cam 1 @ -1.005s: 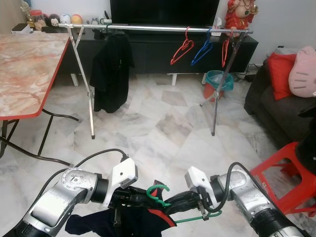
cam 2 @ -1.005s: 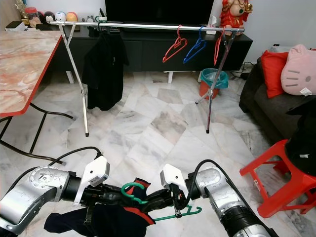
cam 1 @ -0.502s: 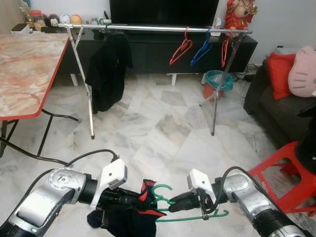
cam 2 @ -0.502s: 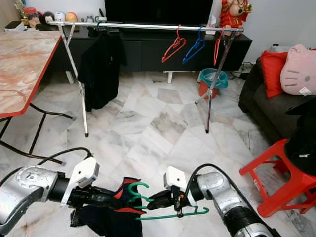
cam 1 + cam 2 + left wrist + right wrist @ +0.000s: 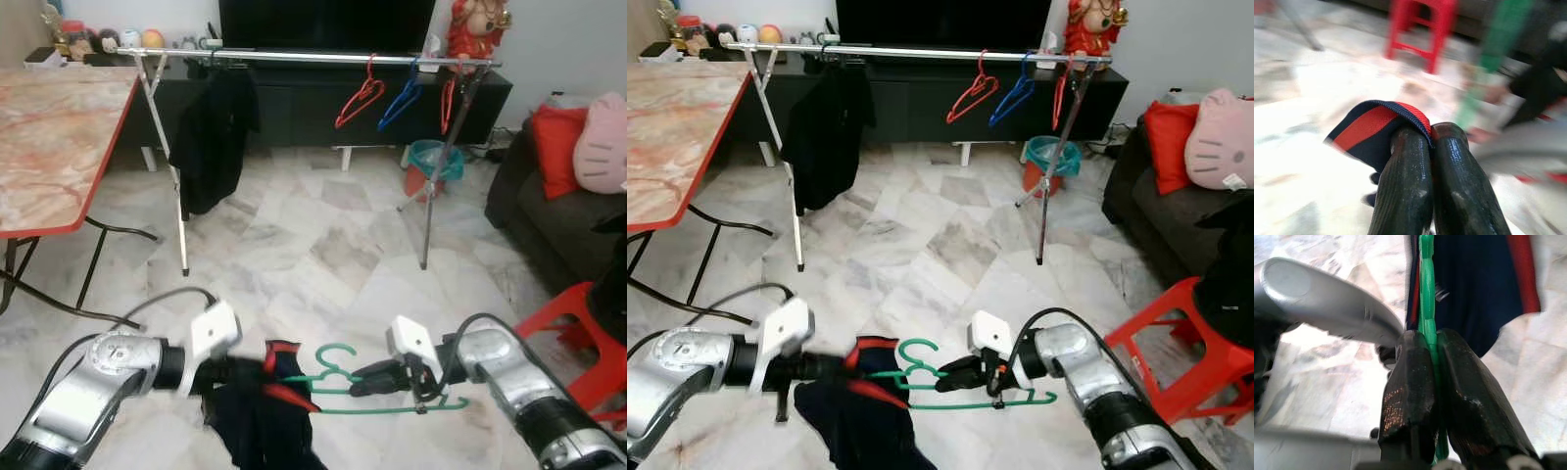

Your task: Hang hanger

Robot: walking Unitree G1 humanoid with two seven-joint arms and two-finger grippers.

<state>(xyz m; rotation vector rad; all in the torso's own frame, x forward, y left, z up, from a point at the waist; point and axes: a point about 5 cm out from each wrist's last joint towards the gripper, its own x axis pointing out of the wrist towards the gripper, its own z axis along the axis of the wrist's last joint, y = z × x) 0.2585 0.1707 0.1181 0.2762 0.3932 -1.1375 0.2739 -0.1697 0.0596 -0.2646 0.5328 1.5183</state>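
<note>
Both arms have drifted slightly apart over the last second, and the green hanger (image 5: 955,384) now lies nearly level, stretched out between them instead of bunched low against the robot. The dark garment (image 5: 862,416) has come clear too, drooping in a long fold from the left side. That looks like the shirt being opened out so the hanger can go into it, ahead of any trip to the rail.

The right gripper (image 5: 958,371) has its jaws clamped tight on the hanger; in the right wrist view the green bar (image 5: 1426,333) runs straight between the two black fingers (image 5: 1410,396). The hook curls up at about eleven o'clock from those jaws, just beyond their tips, clear of the cloth.

The left gripper (image 5: 245,372) is pinched closed on the garment's red-and-navy edge (image 5: 1378,122), with the fabric wrapped over one fingertip.

The clothes rail (image 5: 921,51) stands well apart at twelve o'clock across the marble floor (image 5: 950,235), carrying a black shirt (image 5: 828,127) and red and blue hangers (image 5: 1004,93). My read: dressing first, hanging later.
</note>
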